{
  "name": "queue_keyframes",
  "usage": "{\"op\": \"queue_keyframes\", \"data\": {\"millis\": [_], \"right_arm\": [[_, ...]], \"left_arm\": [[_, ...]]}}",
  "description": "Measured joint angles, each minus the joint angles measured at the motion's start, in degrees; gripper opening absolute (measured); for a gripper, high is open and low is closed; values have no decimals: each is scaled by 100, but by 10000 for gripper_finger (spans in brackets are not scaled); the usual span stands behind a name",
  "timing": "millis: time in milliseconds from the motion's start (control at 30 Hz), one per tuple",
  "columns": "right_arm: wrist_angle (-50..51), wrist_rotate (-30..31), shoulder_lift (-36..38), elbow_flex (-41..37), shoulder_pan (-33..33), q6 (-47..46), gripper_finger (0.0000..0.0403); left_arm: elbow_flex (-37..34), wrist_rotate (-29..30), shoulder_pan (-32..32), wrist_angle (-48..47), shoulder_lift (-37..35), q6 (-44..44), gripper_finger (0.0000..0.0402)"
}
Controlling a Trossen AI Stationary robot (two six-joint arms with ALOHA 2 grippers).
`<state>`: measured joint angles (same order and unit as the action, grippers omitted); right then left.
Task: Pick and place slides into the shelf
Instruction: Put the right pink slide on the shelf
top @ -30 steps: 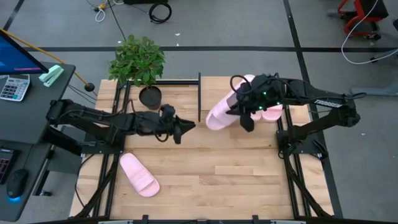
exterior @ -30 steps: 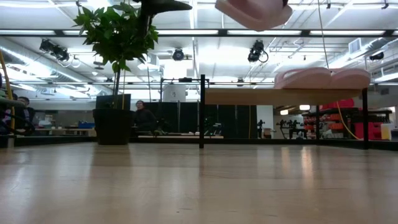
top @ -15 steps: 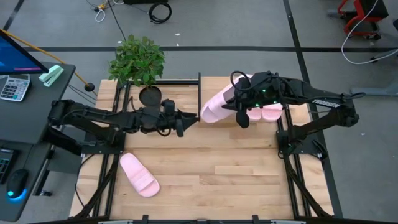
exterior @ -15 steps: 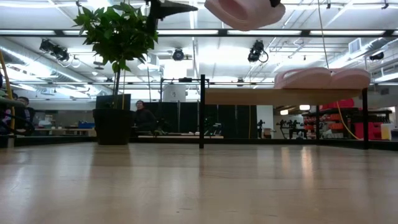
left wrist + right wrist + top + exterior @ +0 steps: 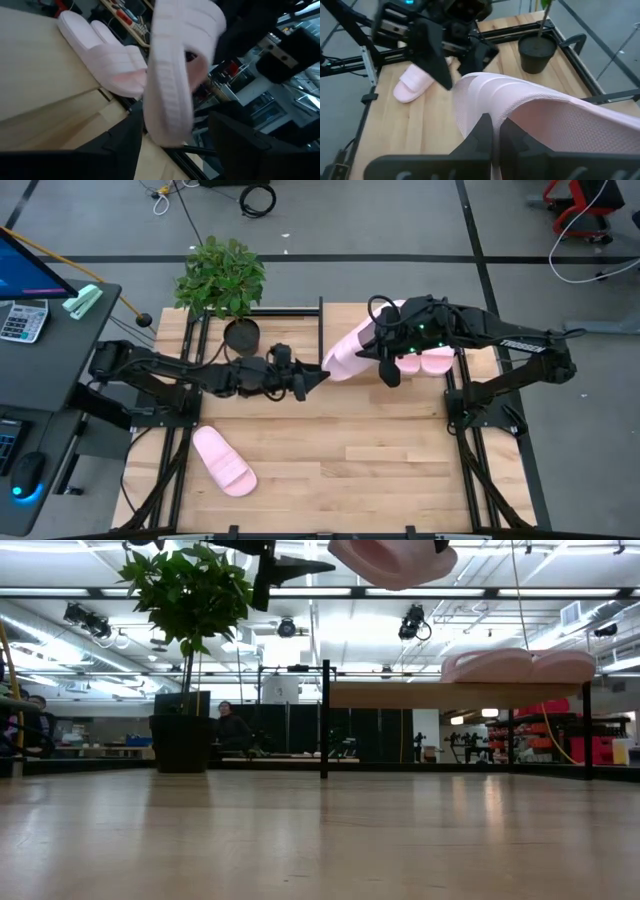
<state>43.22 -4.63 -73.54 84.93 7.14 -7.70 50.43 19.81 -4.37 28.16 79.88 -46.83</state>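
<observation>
Wood tabletop (image 5: 350,460) clear under handover: right gripper (image 5: 388,367) clamped on raised slide (image 5: 345,352) by shelf (image 5: 385,320); left gripper (image 5: 318,376) spread at toe. Close fully before release.

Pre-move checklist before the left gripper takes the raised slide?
1. Right gripper shut on the raised slide, held in the air beside the shelf: ok.
2. Left gripper open, at the slide's free end: ok.
3. Slide end between the left fingers: ok in the left wrist view; contact cannot tell.
4. Two slides on the shelf top: ok.
5. Last slide flat on the table, apart from both arms: ok.
6. Potted plant off the handover line: ok.
</observation>
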Motion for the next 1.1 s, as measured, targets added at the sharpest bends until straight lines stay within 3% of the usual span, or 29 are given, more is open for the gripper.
{"op": "queue_keyframes", "data": {"millis": [667, 800, 1100], "right_arm": [[-275, -135, -133, 0, -2, 42, 9], [-288, -146, -129, 0, -2, 42, 11], [-321, -308, -122, 0, -20, 151, 117]], "left_arm": [[0, 62, 165, 26, 0, 105, 63], [0, 62, 165, 26, 0, 109, 55], [-4, 54, 165, 22, 0, 164, 52]]}}
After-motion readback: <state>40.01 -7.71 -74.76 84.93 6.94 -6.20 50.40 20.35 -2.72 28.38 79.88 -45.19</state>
